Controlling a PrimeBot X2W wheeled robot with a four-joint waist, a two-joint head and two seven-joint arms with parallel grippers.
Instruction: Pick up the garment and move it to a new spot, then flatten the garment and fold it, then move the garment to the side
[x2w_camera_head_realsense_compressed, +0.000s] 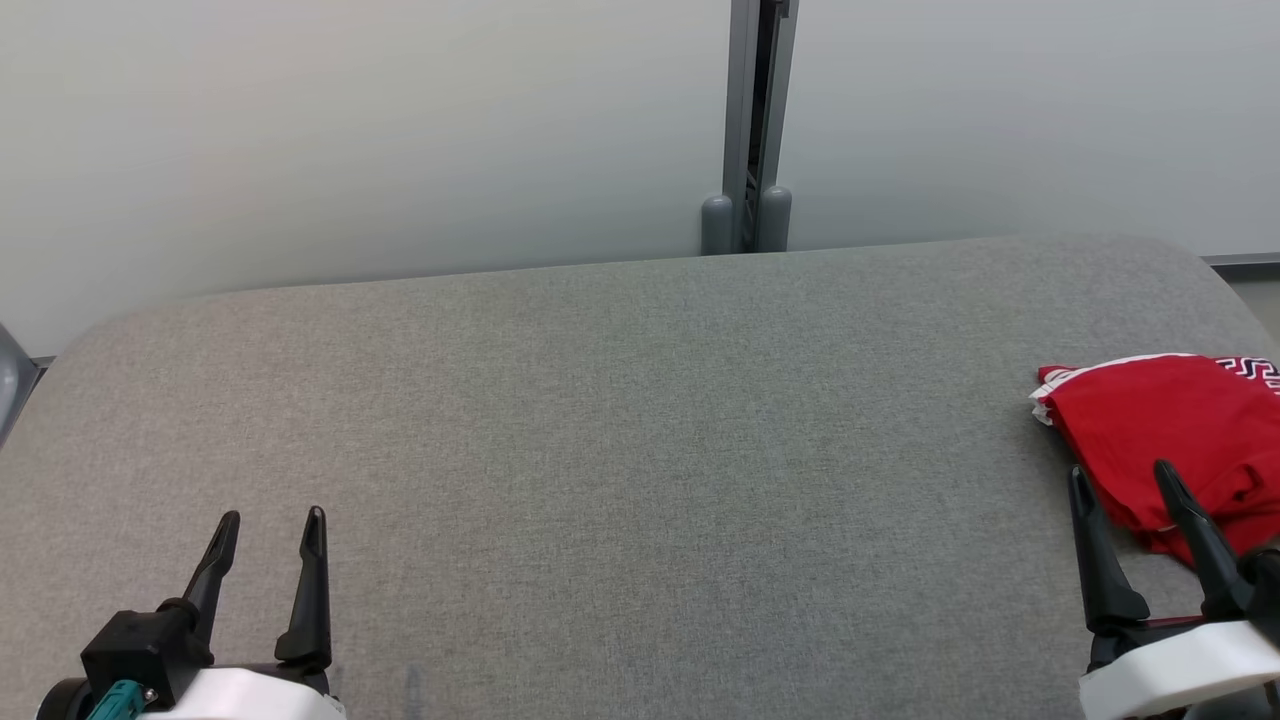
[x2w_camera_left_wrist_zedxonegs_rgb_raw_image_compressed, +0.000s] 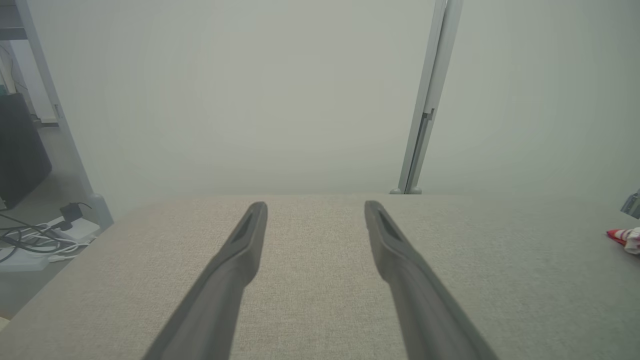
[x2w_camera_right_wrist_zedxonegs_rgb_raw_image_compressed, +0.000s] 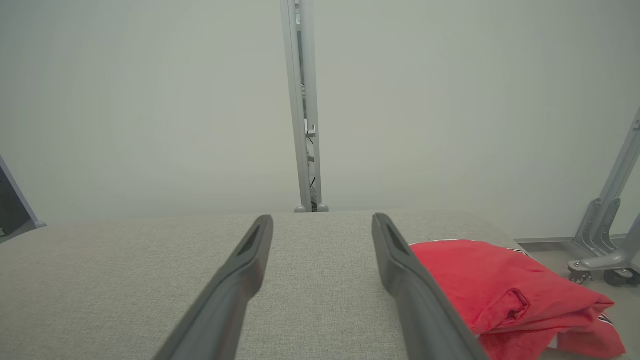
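A red garment with white trim lies bunched at the right edge of the grey fabric table. In the right wrist view the garment sits just right of my right finger, and a small corner of the garment shows far right in the left wrist view. My right gripper stands open at the lower right, its right finger overlapping the cloth's near edge; whether it touches I cannot tell. My left gripper is open at the lower left, with nothing between its fingers.
A pale wall with a grey vertical post runs behind the table. Cables and a power strip lie on the floor left of the table. A wheeled metal stand is beyond the table's right end.
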